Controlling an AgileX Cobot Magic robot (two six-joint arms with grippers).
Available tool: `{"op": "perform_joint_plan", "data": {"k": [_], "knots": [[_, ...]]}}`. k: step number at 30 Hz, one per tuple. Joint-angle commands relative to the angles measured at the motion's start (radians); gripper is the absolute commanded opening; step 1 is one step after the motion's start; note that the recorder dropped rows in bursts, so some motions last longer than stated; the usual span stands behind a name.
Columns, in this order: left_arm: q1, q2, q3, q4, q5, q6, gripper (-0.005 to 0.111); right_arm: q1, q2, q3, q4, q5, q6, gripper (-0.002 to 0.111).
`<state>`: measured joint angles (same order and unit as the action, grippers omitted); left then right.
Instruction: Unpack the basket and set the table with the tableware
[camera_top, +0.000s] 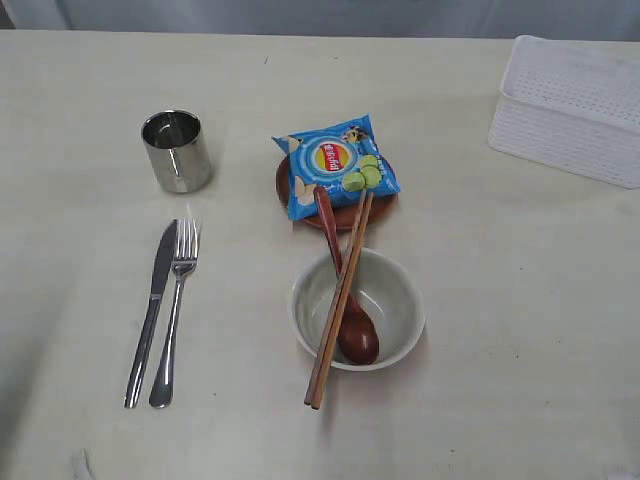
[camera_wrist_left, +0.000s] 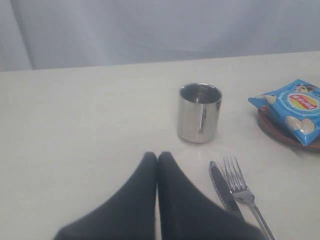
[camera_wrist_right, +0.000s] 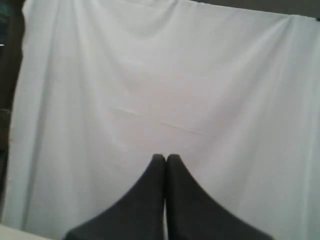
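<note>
Right, near to far. Near left on table: knife and fork flat, side by side, just apart, handles near, tips far, knife on the left.

Near centre: bowl upright, holding the head of the spoon against its near inner wall. Spoon handle angled out over the far rim toward the plate. Chopsticks paired and laid across the bowl, crossing over the spoon handle. Near tips held up off the table just past the near rim, far ends up at the plate edge beside the bag.

Just beyond the bowl: plate mostly covered by blue chip bag lying flat on it, with only a brown rim showing at the left and near sides.

Far left: cup upright, mouth up, beyond the fork tines, well apart from the plate. Only steel reflections visible inside.

Far right: basket cropped by the frame edge, well apart from everything else. Only white perforated faces visible, cannot tell contents.

Left gripper: clenched, fingertips touching, grasping nothing, well above the table, cup beyond.

Right gripper: clenched too, tips together, grasping nothing, pointed at white cloth backdrop.
</note>
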<state>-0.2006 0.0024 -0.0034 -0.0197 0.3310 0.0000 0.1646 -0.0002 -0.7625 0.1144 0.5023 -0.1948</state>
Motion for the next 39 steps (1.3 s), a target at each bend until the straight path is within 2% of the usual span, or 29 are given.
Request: {"op": "perform_joint_plan", "data": {"k": [1,9,13,18,20,29,39], "knots": [[0.002,-0.002,0.003,-0.003,-0.006,0.0,0.0,-0.088,0.0,0.142,-0.01,-0.197,-0.016,-0.001],[0.002,-0.002,0.003,-0.003,-0.006,0.0,0.0,-0.098,0.0,0.489,-0.022,-0.546,-0.016,-0.001],[0.002,-0.002,0.003,-0.003,-0.006,0.0,0.0,-0.098,0.0,0.643,-0.034,-0.58,-0.016,-0.001],[0.002,-0.002,0.003,-0.003,-0.006,0.0,0.0,-0.098,0.0,0.762,-0.037,-0.568,-0.016,-0.001],[0.002,-0.002,0.003,-0.003,-0.006,0.0,0.0,-0.098,0.0,0.762,-0.06,-0.439,-0.03,-0.001],[0.002,-0.002,0.003,-0.003,-0.006,0.0,0.0,-0.098,0.0,0.762,-0.09,-0.177,-0.004,-0.001],[0.002,-0.002,0.003,-0.003,-0.006,0.0,0.0,-0.098,0.0,0.762,-0.09,-0.175,0.05,-0.001]]}}
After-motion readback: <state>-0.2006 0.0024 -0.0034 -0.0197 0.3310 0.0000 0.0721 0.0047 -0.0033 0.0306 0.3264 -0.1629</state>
